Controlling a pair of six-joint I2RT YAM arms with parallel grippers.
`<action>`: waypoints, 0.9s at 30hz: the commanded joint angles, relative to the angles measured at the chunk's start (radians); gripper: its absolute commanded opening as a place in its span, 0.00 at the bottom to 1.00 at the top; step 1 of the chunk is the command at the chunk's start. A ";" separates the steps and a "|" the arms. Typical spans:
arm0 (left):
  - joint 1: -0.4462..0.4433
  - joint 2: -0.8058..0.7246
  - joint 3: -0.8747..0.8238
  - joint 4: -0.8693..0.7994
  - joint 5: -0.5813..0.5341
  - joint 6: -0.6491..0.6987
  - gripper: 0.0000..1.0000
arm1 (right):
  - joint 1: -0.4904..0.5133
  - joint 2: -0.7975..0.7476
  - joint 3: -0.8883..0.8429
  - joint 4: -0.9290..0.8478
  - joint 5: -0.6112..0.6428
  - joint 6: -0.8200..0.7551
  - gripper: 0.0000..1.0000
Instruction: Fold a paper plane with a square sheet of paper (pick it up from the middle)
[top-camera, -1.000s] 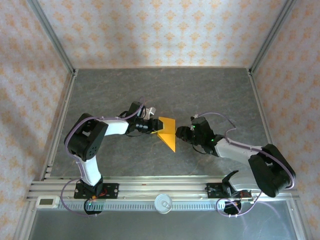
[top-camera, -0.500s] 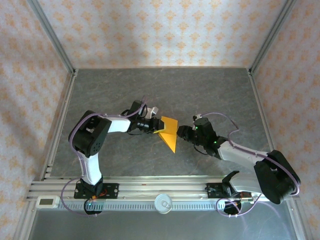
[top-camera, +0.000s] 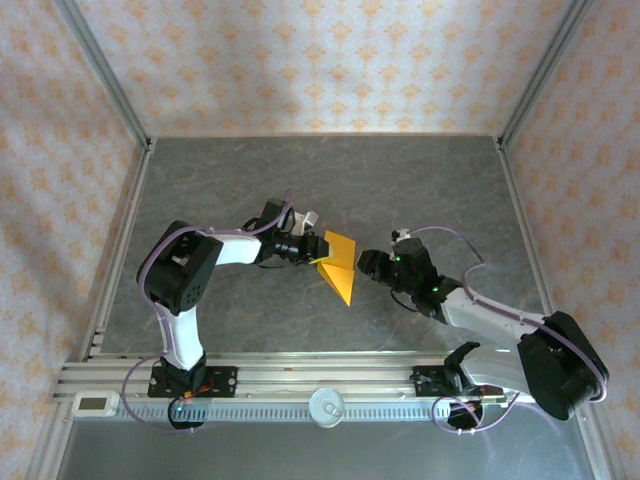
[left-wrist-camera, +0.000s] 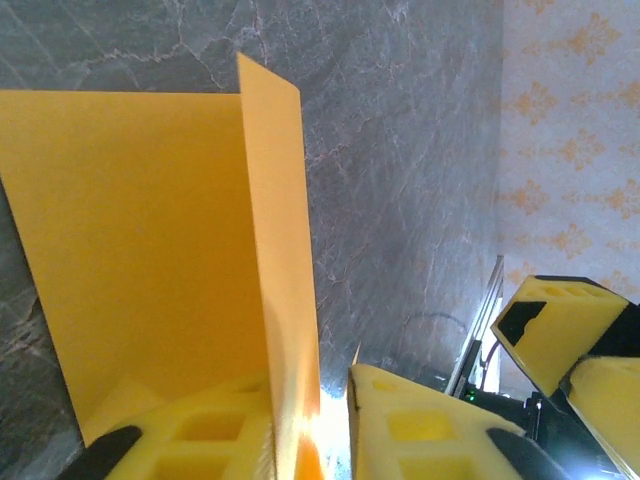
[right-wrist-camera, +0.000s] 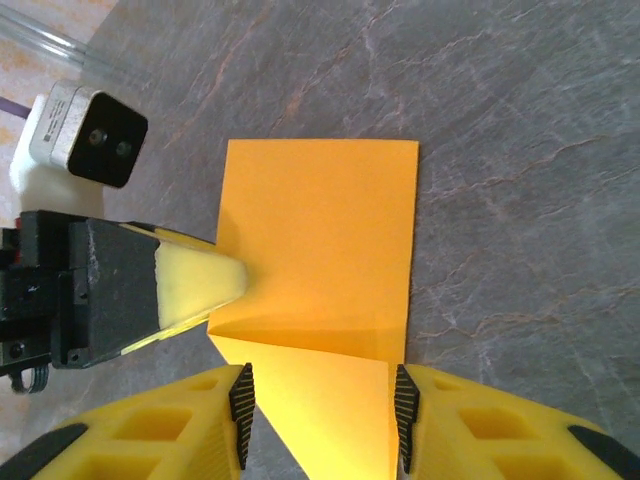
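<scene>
**Left jaws narrow onto a raised flap while the right gripper waits at the paper's right**

Over the last second the left gripper (top-camera: 312, 252) has drawn its jaws in from about half open to a narrow gap. In the left wrist view a flap of the orange sheet of paper (left-wrist-camera: 140, 220) stands on edge between the yellow fingers (left-wrist-camera: 200, 430). It lies against one finger, and a thin dark slit remains beside the other, so I cannot tell whether the pinch is complete.

The sheet, already partly folded, lies in the middle of the grey table (top-camera: 420, 180). It has one crease across it and a pointed corner towards the near side. This looks like an early fold being set up, with the dart shape far from made.

The right gripper (top-camera: 368, 264) has edged away from the sheet's right side. Its jaws stand roughly half open and hold nothing. In its own wrist view they sit either side of the near point of the sheet (right-wrist-camera: 320, 230).

The two grippers are now close together across a small sheet, which leaves little room to turn the flap over. The left wrist camera (right-wrist-camera: 90, 135) also juts out just beside the paper. The patterned walls stand well clear.
</scene>
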 joint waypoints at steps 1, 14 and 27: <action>0.004 0.013 0.021 0.021 -0.017 0.002 0.17 | -0.003 -0.033 -0.025 0.019 0.120 0.031 0.44; 0.009 -0.106 -0.051 0.040 -0.217 -0.082 0.04 | -0.004 0.028 -0.017 0.078 0.091 -0.127 0.26; 0.009 -0.101 -0.038 0.083 -0.183 -0.138 0.19 | 0.245 0.135 -0.043 0.245 0.299 -0.595 0.42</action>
